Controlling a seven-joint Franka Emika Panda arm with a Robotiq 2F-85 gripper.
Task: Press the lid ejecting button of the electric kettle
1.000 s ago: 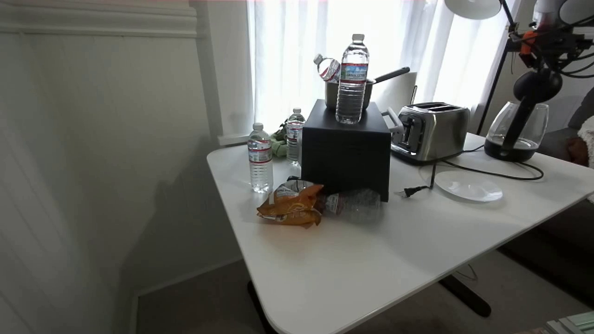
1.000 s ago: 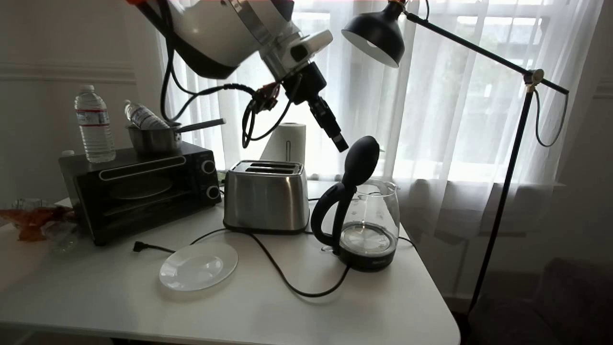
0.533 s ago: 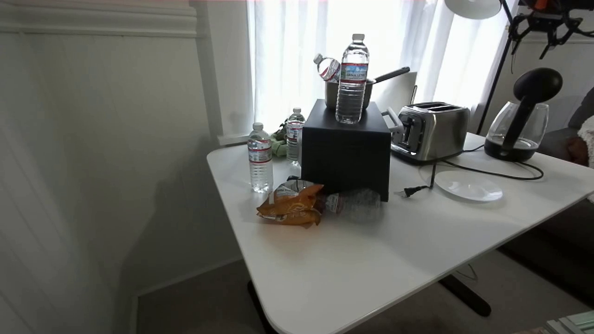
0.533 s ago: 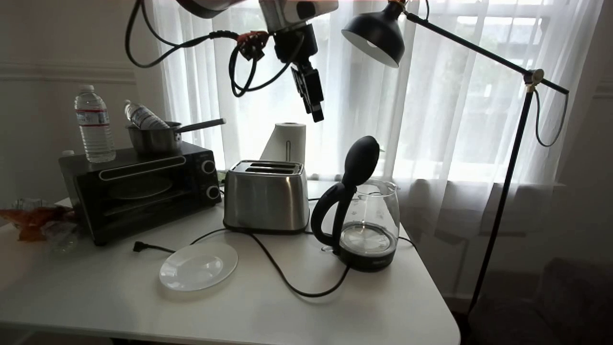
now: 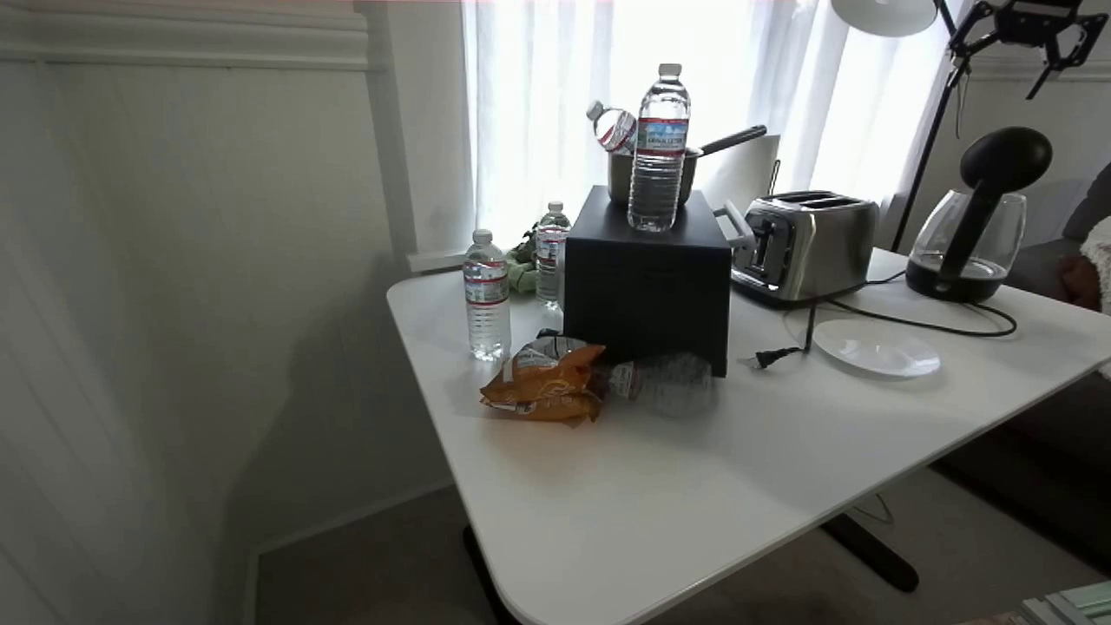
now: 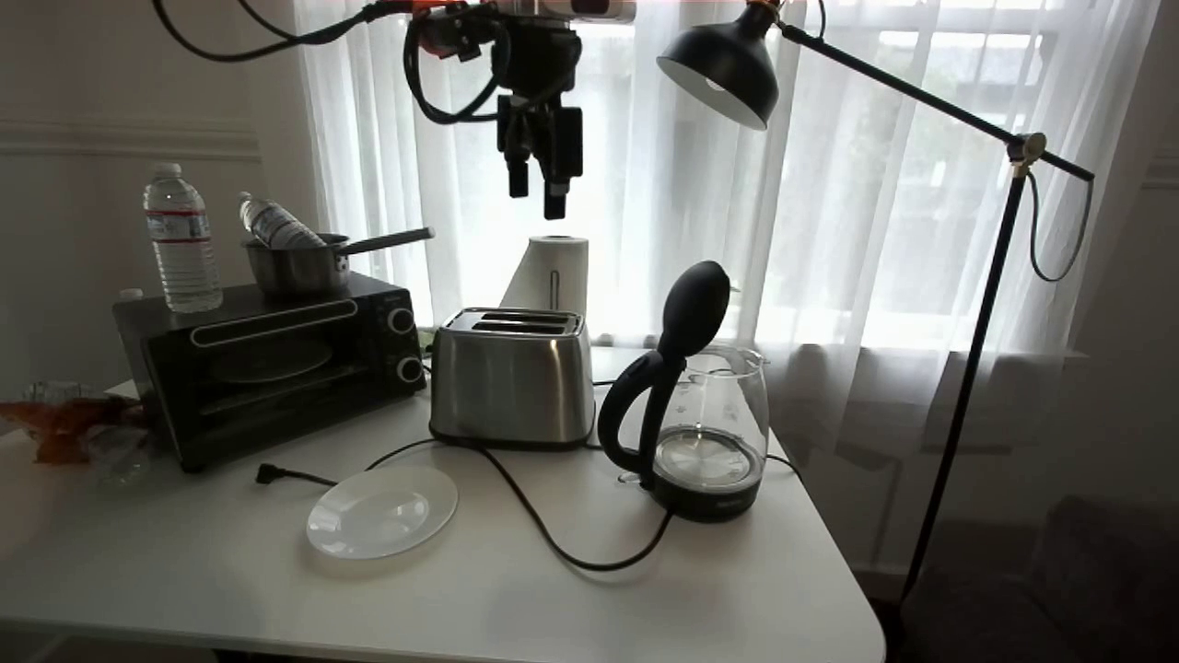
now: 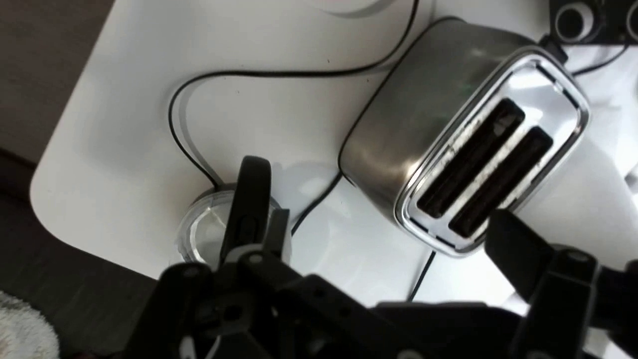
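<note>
In an exterior view, the electric kettle stands near the right edge of the surface, its lid already raised, so the press looks done. The hand, spread wide and holding nothing, should retreat upward without brushing that lid.

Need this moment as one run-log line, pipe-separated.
electric kettle: upright on table | lid: up, open | gripper: open, empty, higher than lid, not touching | button: not discernible | status: press likely done
</note>
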